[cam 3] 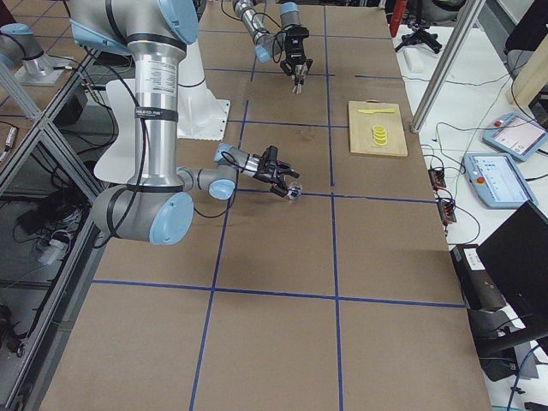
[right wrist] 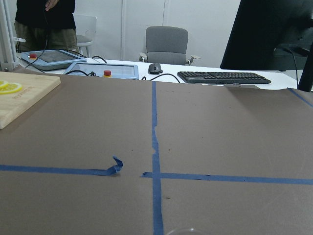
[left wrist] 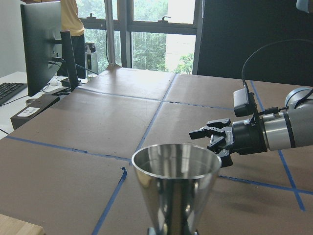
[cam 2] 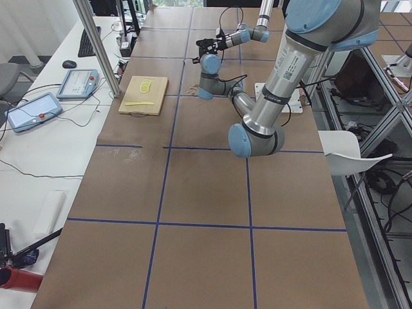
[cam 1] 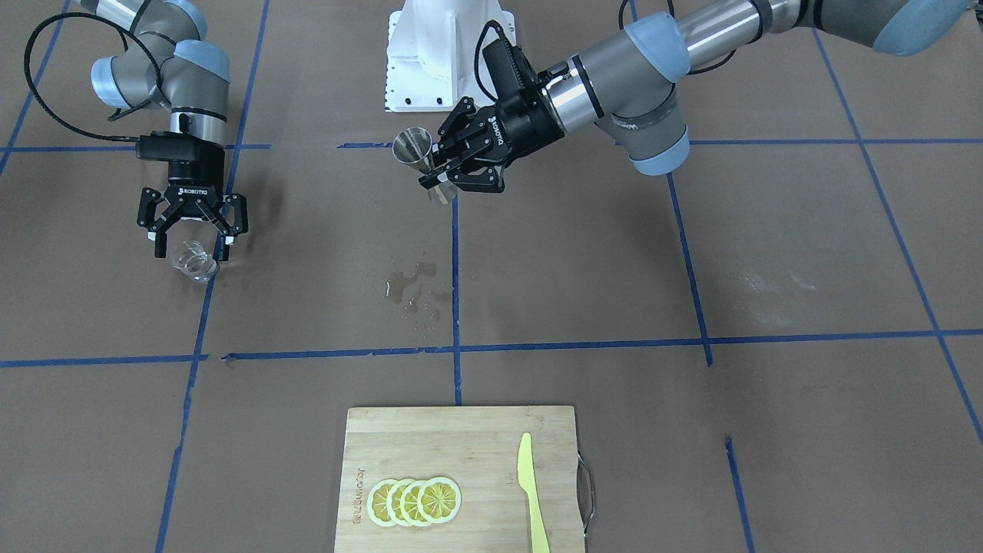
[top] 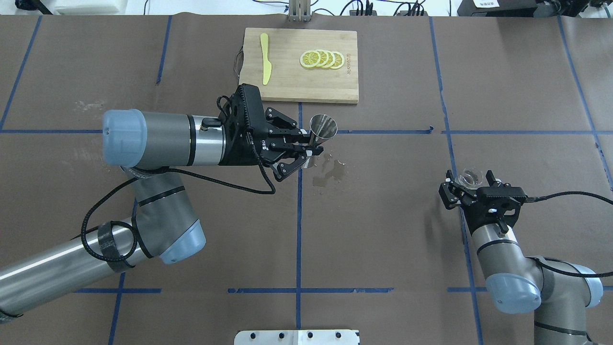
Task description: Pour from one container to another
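Left gripper [cam 1: 439, 170] clamps jigger [cam 1: 412, 146] at the waist. Right gripper [cam 1: 192, 242] gapes around glass tumbler [cam 1: 193, 261], seemingly not touching. An off-centre close could tip it.

Brown paper-covered table [cam 1: 768, 253] gridded with blue tape lines [cam 1: 584, 345], white desk [cam 2: 45, 154] alongside carrying a black keyboard [cam 2: 85, 42], grey office chair [right wrist: 166, 44] against a white wall [right wrist: 205, 19], tall windows [left wrist: 151, 44] showing daylit green trees [left wrist: 146, 49], white plastic chair [cam 2: 351, 149] nearby.
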Robot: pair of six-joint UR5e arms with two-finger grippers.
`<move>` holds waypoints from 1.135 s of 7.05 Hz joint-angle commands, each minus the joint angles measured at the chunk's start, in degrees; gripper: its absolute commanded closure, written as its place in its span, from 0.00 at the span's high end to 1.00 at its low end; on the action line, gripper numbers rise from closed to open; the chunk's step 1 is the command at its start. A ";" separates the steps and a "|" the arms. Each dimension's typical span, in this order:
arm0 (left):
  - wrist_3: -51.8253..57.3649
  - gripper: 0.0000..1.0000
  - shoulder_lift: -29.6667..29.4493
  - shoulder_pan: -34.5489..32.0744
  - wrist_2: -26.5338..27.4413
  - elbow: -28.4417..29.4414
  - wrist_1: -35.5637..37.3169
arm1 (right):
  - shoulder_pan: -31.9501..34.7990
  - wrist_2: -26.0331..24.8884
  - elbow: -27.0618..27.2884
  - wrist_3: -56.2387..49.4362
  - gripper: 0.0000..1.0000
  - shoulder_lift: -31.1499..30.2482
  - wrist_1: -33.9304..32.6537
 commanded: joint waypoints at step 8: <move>0.00 0.00 0.97 0.00 0.00 -0.71 -0.68 | -0.07 -0.75 -3.31 0.35 0.65 0.51 0.51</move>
